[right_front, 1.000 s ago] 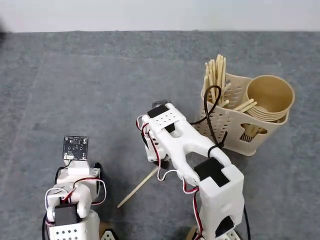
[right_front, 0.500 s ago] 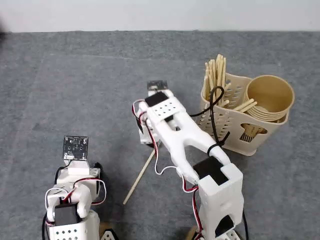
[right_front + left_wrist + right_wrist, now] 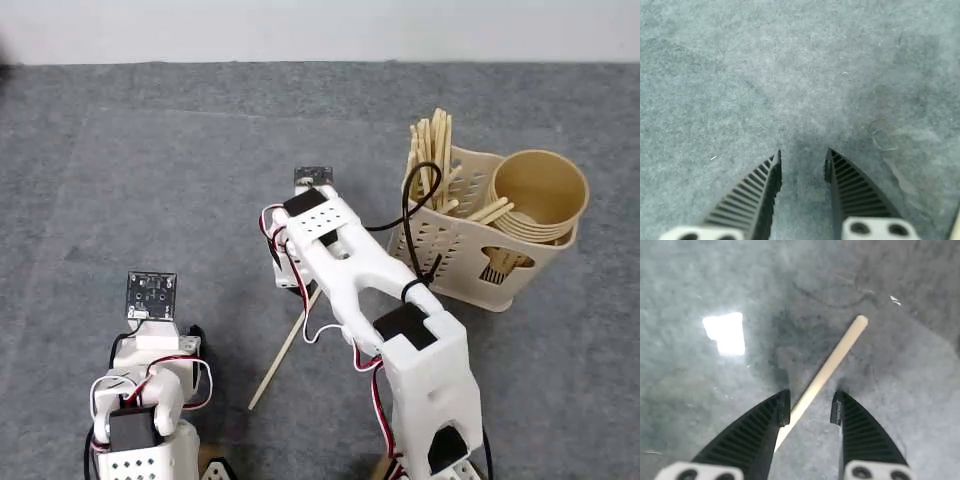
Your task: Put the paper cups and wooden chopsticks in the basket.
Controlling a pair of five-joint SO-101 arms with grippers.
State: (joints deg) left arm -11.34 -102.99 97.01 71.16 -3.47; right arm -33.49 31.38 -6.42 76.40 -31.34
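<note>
Spotter: Chopstick [image 3: 285, 350] position first. It lies on the carpet [image 3: 150, 180] and runs slantwise between the jaws of the right gripper [image 3: 810, 408]. One end is just past the fingertips and the long rest trails back under the wrist. The jaws stand apart around it with nothing clamped, and the chopstick sits nearer one finger than the other.

Operator: So we judge the pinch comes next. What worries us?

Spotter: Two things. The chopstick crosses the gap at a slant and off-centre, so closing could nudge it sideways or roll it out instead of trapping it. We would also be holding it close to one end, so the long tail may droop or swivel in the pads once lifted.

Operator: And on the way to the basket [image 3: 455, 270]?

Spotter: It stands near, off to the gripper's side, and it is crowded. There are cups [image 3: 545, 190] stacked in one part and a bundle [image 3: 430, 150] of chopsticks upright in the other. A swinging tail could knock the rim or that bundle. The arm's black cable [image 3: 406, 215] loops right in front of the basket wall, so we could snag there too.

Operator: Left gripper [image 3: 803, 157]?

Spotter: Spread open over carpet, holding nothing, well apart from the chopstick. It blocks nothing. A pale patch [image 3: 725, 332] shows on the carpet beside the right jaws; we cannot tell what it is.
</note>
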